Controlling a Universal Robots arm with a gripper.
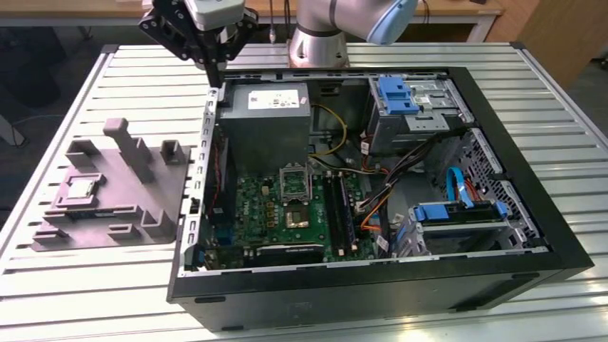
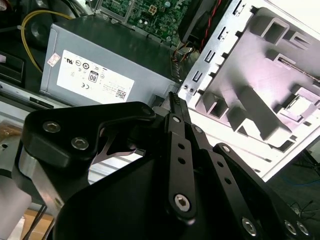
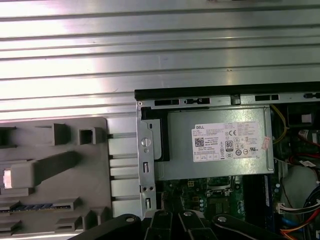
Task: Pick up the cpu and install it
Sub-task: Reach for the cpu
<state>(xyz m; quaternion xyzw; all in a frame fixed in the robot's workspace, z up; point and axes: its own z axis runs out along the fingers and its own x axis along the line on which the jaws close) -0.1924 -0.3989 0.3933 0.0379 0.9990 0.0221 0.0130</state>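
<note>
Gripper (image 1: 215, 69) clenched, empty, above the computer case (image 1: 380, 288) rim by the power supply (image 1: 270, 114); cpu (image 1: 80, 189) sits in the grey fixture (image 1: 142, 214) beside the case.

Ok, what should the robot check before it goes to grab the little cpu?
1. Is the cpu waiting in the grey fixture? Ok: it lies there uncovered.
2. Is the hand above the cpu? Not ok: it hangs over a corner of the computer case, by the power supply, apart from the fixture.
3. Is the hand open for grabbing? Not ok: it is shut.
4. Is the hand empty? Ok: nothing sits between its fingers.
5. Is the socket frame on the motherboard ready? Ok: it is raised open.
</note>
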